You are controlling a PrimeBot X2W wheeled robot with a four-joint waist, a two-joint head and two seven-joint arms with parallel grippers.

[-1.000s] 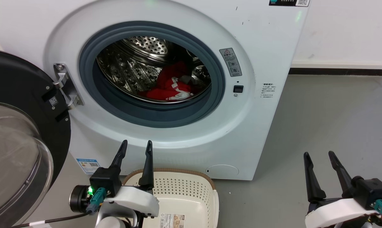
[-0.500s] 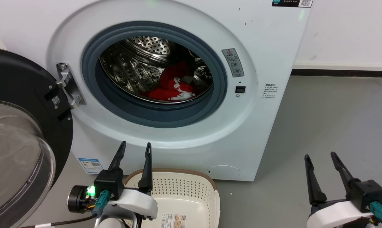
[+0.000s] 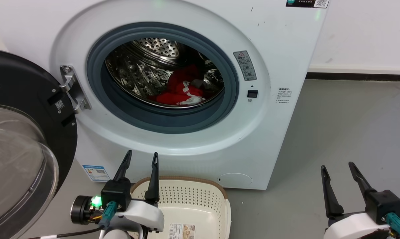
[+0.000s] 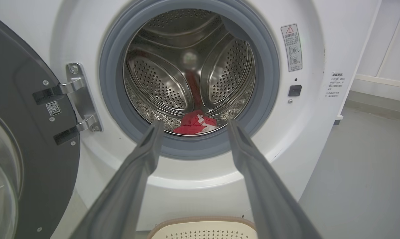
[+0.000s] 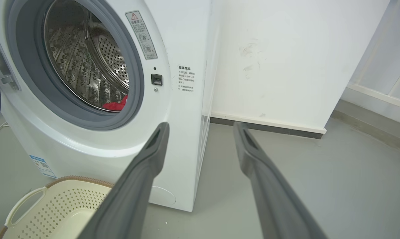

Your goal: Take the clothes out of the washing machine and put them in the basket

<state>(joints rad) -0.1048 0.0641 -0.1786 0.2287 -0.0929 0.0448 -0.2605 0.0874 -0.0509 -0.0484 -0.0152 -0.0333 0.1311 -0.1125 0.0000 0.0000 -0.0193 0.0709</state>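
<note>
The white washing machine (image 3: pixel 279 43) stands with its black-framed glass door (image 3: pixel 20 156) swung open to the left. Red clothes (image 3: pixel 181 88) with white trim lie low in the steel drum (image 3: pixel 136 71); the left wrist view shows these clothes (image 4: pixel 196 122) too, and a red edge of the clothes (image 5: pixel 117 104) peeks out in the right wrist view. The cream basket (image 3: pixel 216 202) sits on the floor in front of the machine. My left gripper (image 3: pixel 142 157) is open above the basket's near-left rim, empty. My right gripper (image 3: pixel 338 167) is open and empty over the floor, right of the machine.
Grey floor (image 3: pixel 346 126) stretches to the right of the washer, bounded by a white wall with a dark skirting (image 3: pixel 356 75). The open door takes up the left side. The basket (image 5: pixel 53 212) has a side handle in the right wrist view.
The head camera has shifted slightly, so the whole scene sits a little further right. Both grippers appear slightly lower in the picture; both stay open. The clothes have not moved.
</note>
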